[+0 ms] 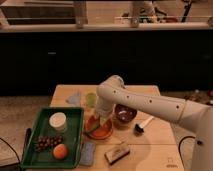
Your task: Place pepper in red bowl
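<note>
The red bowl [99, 132] sits on the wooden table near its middle. My gripper [101, 120] hangs right over the bowl, at the end of the white arm that comes in from the right. A small green pepper [94, 120] shows at the gripper's left side, at the bowl's front rim. I cannot tell whether the pepper is held or rests in the bowl. The gripper hides part of the bowl's inside.
A green tray [75, 135] at the left holds a white round jar [57, 121], grapes [45, 143] and an orange [60, 151]. A brown bowl [125, 114], a yellow-green cup [90, 99], a brush [144, 124], a blue sponge [88, 152] and a small box [117, 152] surround the red bowl.
</note>
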Action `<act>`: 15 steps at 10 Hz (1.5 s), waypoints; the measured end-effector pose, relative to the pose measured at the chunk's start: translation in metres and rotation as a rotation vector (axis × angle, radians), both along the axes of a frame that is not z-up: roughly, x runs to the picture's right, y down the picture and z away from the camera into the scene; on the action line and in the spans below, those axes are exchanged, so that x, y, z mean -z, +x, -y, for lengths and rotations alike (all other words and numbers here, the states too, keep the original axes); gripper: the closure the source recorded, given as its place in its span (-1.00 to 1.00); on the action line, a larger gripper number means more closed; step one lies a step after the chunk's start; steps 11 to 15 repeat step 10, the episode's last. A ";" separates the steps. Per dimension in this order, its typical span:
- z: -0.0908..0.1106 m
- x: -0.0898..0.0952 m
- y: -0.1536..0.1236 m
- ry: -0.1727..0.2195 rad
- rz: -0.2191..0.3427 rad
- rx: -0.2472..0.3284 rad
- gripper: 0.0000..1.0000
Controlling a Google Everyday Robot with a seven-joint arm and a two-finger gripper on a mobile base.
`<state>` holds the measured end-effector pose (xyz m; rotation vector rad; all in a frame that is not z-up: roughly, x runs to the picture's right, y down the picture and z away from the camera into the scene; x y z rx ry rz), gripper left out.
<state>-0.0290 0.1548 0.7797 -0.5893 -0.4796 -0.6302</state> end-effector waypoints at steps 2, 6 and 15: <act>0.005 0.002 0.002 0.006 -0.003 -0.001 -0.60; 0.023 0.017 0.006 0.048 -0.014 -0.011 -0.60; 0.041 0.029 0.012 0.099 -0.051 -0.022 -0.60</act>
